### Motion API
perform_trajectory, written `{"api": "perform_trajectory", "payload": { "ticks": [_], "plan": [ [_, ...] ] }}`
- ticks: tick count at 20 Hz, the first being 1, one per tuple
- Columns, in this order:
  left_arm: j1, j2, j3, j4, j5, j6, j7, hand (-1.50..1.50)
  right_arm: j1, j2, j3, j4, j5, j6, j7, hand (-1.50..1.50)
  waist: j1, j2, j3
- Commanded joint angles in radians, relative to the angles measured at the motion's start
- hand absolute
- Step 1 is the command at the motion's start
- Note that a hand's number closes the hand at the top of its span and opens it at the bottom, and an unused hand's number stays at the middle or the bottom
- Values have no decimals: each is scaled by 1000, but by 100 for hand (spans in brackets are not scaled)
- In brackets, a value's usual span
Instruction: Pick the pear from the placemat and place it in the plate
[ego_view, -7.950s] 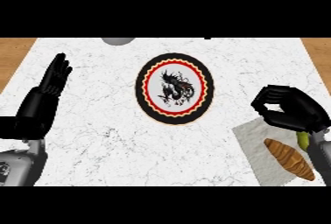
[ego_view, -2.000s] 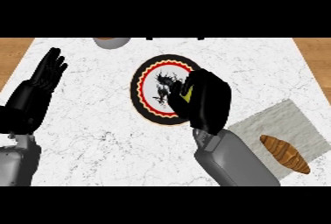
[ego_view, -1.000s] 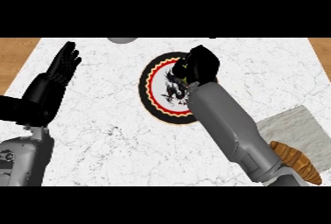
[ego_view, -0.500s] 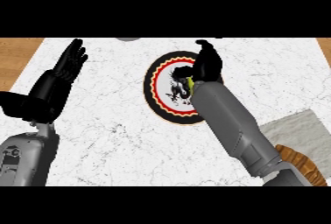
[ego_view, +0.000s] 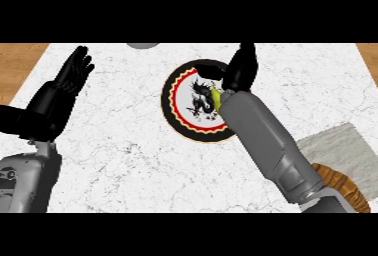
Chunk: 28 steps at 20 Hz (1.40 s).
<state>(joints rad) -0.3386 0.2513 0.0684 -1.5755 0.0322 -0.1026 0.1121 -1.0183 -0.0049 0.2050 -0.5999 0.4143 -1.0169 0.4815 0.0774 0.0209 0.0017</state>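
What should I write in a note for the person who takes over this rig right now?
Right hand: over the plate, fingers look straightened.
Left hand: open, resting at the left, fingers up.
Pear: a yellow-green bit shows on the plate beside the right wrist, mostly hidden.
Placemat: at lower right, bread on it.
Done: pear brought to the plate, apparently released.
Left: confirm the release, pull the right arm back.

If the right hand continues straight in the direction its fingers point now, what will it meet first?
Probably nothing: the right hand points away from the robot, past the far rim of the plate. Only bare counter shows beyond it, though height is unclear.
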Motion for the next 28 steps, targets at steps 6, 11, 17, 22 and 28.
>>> {"api": "perform_trajectory", "payload": {
  "ticks": [6, 11, 17, 22, 28],
  "plan": [
    [66, -7, 24, -13, -8, 17, -16, 0, 196, 5, -5, -207, -150, -147, -164, -150, -65, -20, -1],
    [73, 46, 83, -40, 33, -18, 30, 0, 438, -42, 28, -501, -129, -76, -187, -150, -92, -28, -2],
    [69, 21, 68, -67, 21, -4, 45, 0, 725, -129, 140, -823, -31, -16, -94, -150, -95, -28, -3],
    [49, 5, 51, -77, -13, 19, 58, 0, 898, -220, 113, -1036, -27, 59, -50, -150, -90, -25, -2],
    [72, -22, 37, -89, -24, 13, 50, 0, 1071, -242, 76, -1119, -90, 97, -230, -150, -82, -23, -2]
  ]
}}
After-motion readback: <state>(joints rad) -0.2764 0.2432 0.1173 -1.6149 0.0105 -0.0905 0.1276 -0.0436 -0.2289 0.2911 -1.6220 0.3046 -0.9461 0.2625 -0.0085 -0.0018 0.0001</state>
